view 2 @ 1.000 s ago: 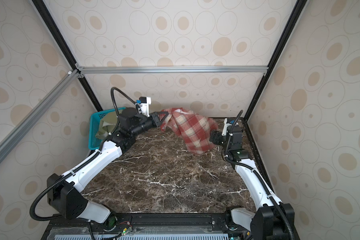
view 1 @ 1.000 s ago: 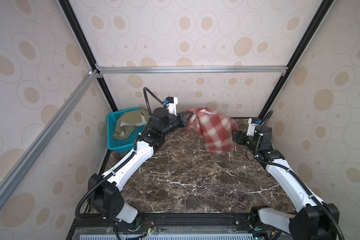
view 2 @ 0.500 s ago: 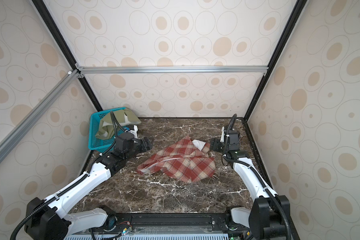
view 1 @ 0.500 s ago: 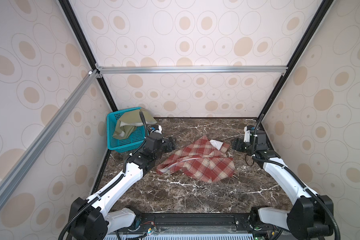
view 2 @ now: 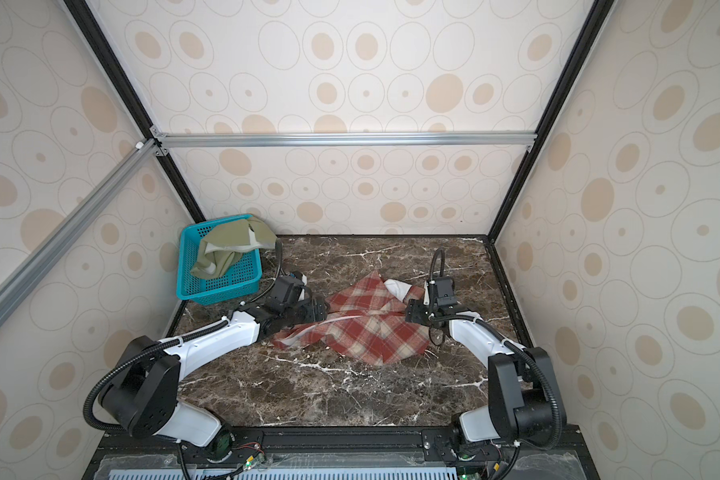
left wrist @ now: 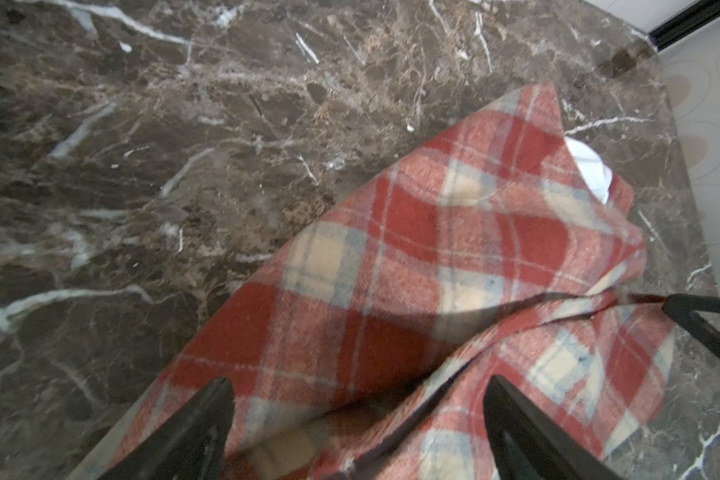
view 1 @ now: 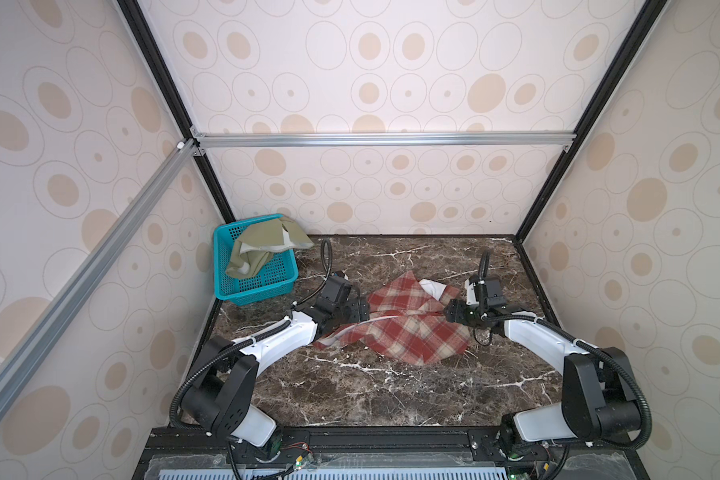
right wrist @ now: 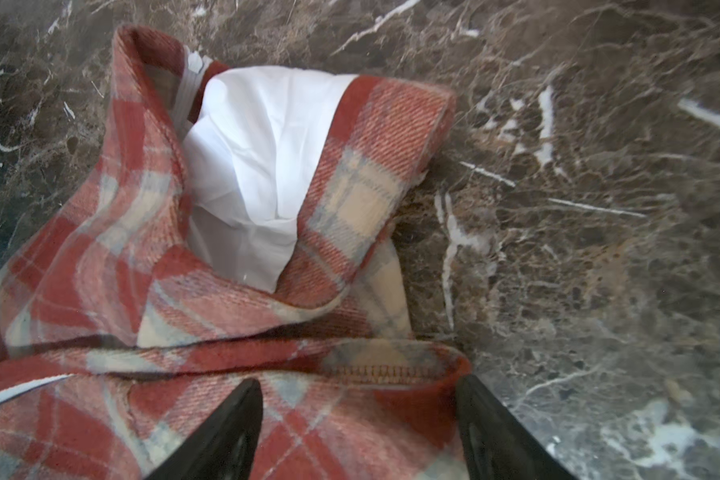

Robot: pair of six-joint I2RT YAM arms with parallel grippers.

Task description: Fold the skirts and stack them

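The red-and-cream plaid skirt lies crumpled on the marble table, its white lining showing at the far right end. My left gripper is open at the skirt's left edge, fingers spread wide over a plaid fold. At the skirt's right edge my right gripper stands open too, a stitched hem lying between its fingers. The olive-green skirt hangs out of the teal basket.
The teal perforated basket stands at the back left corner against the wall. Bare marble table stretches in front of the plaid skirt. Patterned walls and black frame posts close in the sides and back.
The left gripper, which held the plaid skirt up at the back, has come down and forward and opened, letting go. The skirt now lies on the table. The right arm lowered beside it.
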